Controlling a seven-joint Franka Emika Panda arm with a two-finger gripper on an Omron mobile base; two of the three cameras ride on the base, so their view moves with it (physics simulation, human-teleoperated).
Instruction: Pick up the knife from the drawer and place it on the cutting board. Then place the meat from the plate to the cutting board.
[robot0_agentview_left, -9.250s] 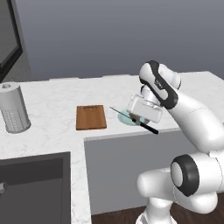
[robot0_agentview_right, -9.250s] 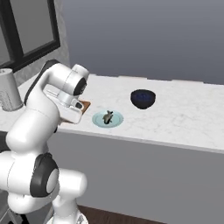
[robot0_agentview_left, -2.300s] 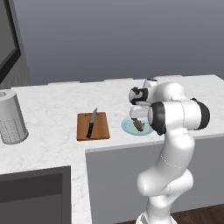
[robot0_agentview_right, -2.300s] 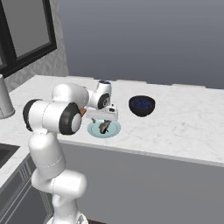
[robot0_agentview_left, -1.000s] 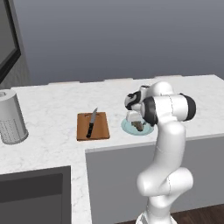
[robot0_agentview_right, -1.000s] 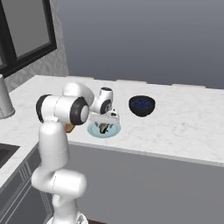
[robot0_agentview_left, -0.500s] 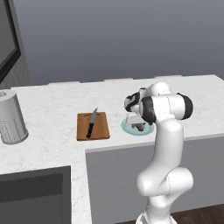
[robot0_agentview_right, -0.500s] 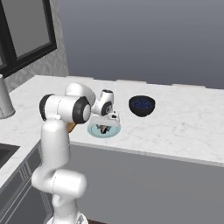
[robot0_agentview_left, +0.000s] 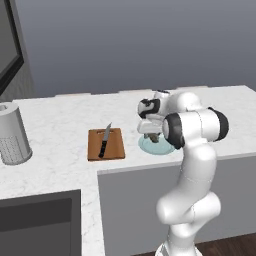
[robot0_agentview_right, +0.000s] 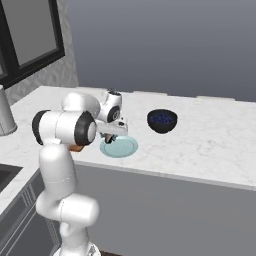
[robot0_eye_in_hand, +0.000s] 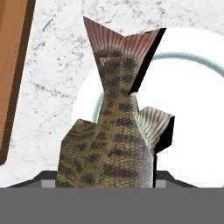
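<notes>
A white marbled stone counter (robot0_agentview_left: 60, 125) runs under a plain grey wall, carrying a small reddish-brown wooden cutting board (robot0_agentview_left: 105, 144) on which the slim black-handled knife (robot0_agentview_left: 104, 141) lies. Just beside the board sits the round pale blue-green plate (robot0_agentview_left: 150, 146). Over it the white arm's gripper (robot0_agentview_left: 152, 135) has its jaws partly closed around the brown scaly fish-shaped meat (robot0_eye_in_hand: 113, 140).

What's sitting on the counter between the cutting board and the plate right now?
Nothing: in the left base view only a narrow strip of bare marble counter separates the cutting board from the plate. The knife lies on the board itself.
</notes>
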